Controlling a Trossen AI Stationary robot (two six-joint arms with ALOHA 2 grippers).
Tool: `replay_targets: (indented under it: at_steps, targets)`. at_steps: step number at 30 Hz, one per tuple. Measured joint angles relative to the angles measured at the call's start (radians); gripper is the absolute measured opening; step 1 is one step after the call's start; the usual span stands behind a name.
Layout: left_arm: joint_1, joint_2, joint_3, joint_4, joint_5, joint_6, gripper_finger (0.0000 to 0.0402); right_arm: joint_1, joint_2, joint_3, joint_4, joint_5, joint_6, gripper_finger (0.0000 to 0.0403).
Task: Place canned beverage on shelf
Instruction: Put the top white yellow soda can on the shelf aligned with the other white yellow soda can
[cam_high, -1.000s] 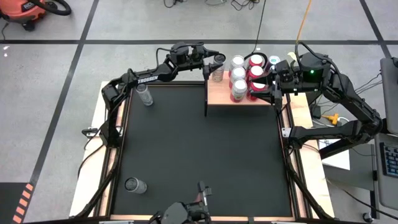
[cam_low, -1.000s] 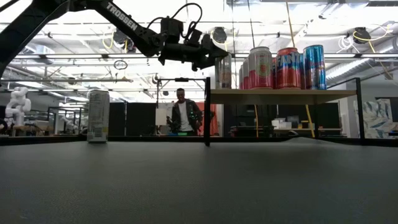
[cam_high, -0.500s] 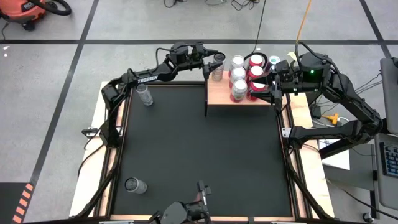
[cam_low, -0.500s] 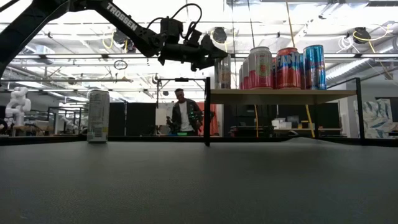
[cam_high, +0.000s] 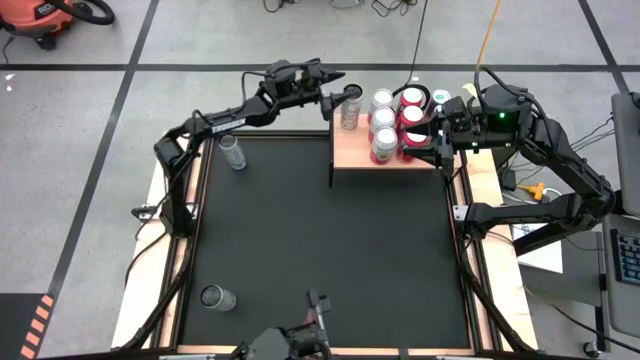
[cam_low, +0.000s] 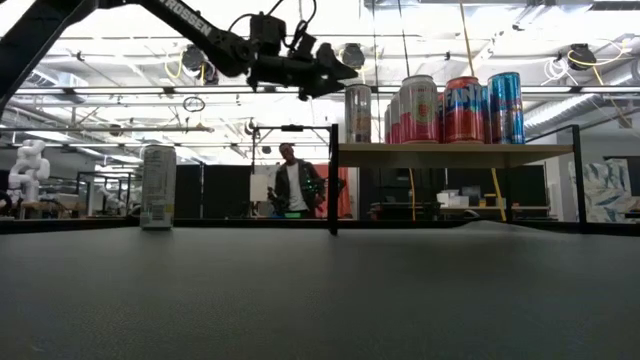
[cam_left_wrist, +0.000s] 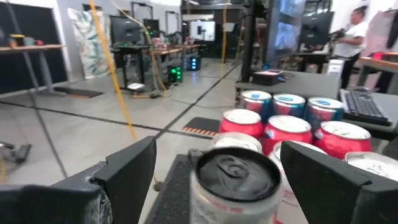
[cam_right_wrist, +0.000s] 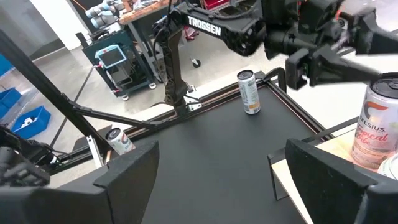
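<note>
We see the left tool (cam_high: 342, 92) spread wide at the top centre of the high view, just above a silver can (cam_high: 349, 116) standing free on the shelf (cam_high: 352, 153). The right tool (cam_high: 428, 140) waits, spread, at the shelf's right end. Two cans (cam_high: 233, 153) remain on the table (cam_high: 320, 240), one (cam_high: 217, 298) lower left.
</note>
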Motion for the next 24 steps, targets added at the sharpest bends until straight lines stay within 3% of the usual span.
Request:
replay_targets:
  at_steps: [6,16,24]
  targets:
    - [-0.005,-0.105,0.000,-0.118,-0.061,0.001,0.0341,0.000,0.000,0.000,0.000,0.000,0.000,0.0329]
    - [-0.102,-0.375,0.001,-0.470,-0.197,-0.028,0.0341,0.001,-0.002,0.000,-0.001,-0.030,-0.003,0.0329]
    - [-0.173,-0.586,0.002,-0.888,-0.362,-0.163,0.0341,0.001,-0.007,0.000,-0.043,-0.030,-0.021,0.0329]
